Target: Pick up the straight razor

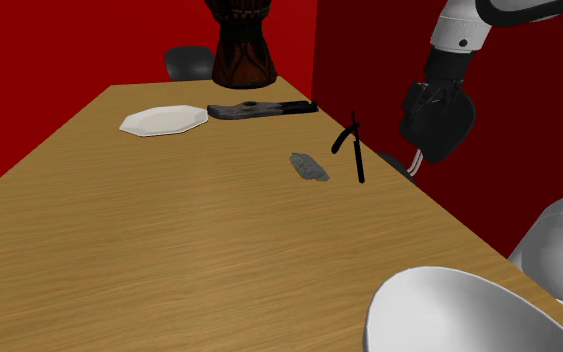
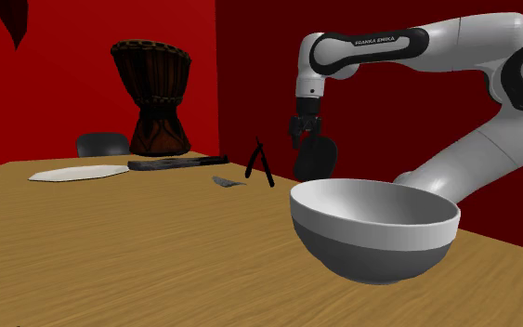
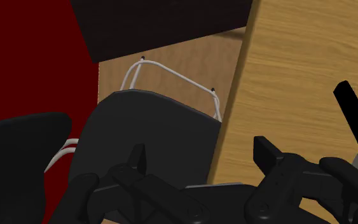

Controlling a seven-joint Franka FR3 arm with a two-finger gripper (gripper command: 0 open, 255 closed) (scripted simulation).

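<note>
Black two-finger gripper (image 3: 201, 158): fingers stand apart, nothing between them. It hangs past the edge of the tan wooden tabletop (image 1: 169, 250), above a dark chair seat with white wire frame (image 3: 152, 127). The thin black straight razor (image 1: 358, 150), opened in a V, sits on the tabletop near that edge, at the gripper's 9 o'clock in the shoulder view. Its long arm runs roughly 12 to 6. The reach likely goes sideways first.

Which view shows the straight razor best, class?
The shoulder view: the razor stands whole, black against the pale table. The second exterior view sets it against the dark red wall; the wrist view catches one black end.
</note>
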